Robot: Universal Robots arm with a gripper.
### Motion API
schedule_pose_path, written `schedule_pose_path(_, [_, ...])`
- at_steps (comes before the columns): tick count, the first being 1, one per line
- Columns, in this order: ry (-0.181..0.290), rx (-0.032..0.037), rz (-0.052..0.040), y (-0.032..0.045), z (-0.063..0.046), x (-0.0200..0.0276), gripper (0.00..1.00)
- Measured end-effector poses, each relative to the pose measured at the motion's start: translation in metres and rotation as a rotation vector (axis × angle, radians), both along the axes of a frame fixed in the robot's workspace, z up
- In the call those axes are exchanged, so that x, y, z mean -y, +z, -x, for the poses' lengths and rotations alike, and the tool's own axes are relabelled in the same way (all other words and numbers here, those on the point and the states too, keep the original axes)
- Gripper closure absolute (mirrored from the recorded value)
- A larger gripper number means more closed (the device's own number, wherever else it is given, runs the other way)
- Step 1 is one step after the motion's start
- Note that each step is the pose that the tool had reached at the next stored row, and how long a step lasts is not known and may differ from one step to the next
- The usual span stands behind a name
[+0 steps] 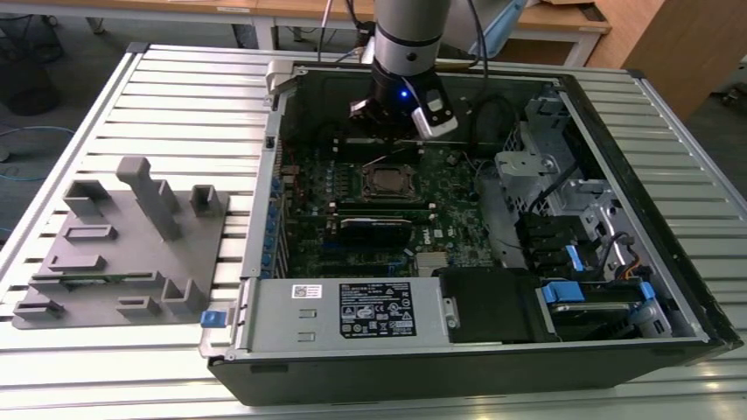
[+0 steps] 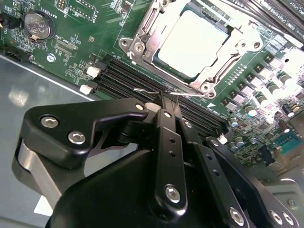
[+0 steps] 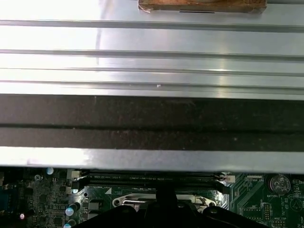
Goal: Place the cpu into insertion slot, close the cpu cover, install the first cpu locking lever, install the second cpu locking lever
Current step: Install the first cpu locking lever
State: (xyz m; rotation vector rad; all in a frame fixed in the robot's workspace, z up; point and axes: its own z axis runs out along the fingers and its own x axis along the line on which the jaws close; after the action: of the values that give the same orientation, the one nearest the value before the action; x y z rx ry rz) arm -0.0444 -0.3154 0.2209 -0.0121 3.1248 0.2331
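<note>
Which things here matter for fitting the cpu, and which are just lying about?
For the job: cpu, cpu cover, insertion slot, locking levers, gripper.
Lying about: grey parts holder, power supply, coin cell battery, memory slots.

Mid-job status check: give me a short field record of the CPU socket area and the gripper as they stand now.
cpu: small flat square chip with a pale silver-tan top, seated in the square black insertion slot
cpu cover: thin silvery square frame plate, lying flat around the chip's top
gripper: black gripper over the green circuit board beside the socket, fingers together
wire lever ends: thin silvery tips beside the gripper; whether latched or pinched, cannot tell
</note>
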Motion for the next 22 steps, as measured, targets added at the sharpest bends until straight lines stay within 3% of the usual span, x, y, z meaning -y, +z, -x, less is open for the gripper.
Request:
schedule_pose_path(12, [0.000, 0.0000, 0.0001, -0.0110, -0.002, -0.0001, 0.89])
schedule_pose_path(22, [0.000, -0.0001, 0.0001, -0.0153, -0.004, -0.0007, 0.89])
